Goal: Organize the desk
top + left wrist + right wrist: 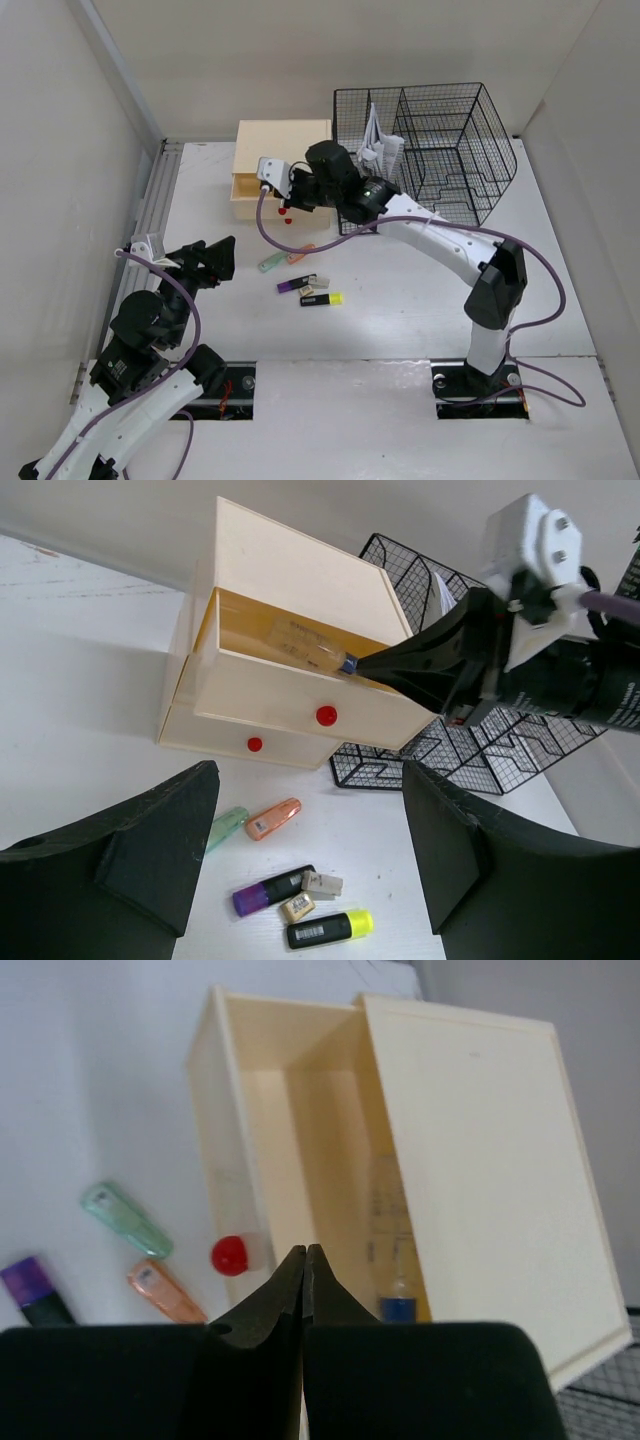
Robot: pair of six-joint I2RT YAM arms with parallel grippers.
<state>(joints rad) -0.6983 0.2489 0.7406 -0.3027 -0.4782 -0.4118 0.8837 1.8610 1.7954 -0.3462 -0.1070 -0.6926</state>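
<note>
White worktop (pixel 420 310) spans the top view under both arms. Judged heavy, rigid and fixed, so not a thing to grip; its surface looks slick, so small items may skid if nudged. Wire mesh organizer (pixel 440 150) at 1 o'clock, wooden drawer box (pixel 282 150) at 11 o'clock, upper drawer (pixel 300 695) pulled out, a clear blue-capped bottle (pixel 395 1240) inside. Right tool (pixel 305 1258) above that drawer, jaws pinched together, empty. Left tool (pixel 212 262) at 8 o'clock, jaws wide, empty. Near centre: purple highlighter (pixel 290 286), yellow highlighter (pixel 323 299), orange highlighter (pixel 301 254), green highlighter (pixel 271 263). Judged light and hard; grip mid-barrel.
</note>
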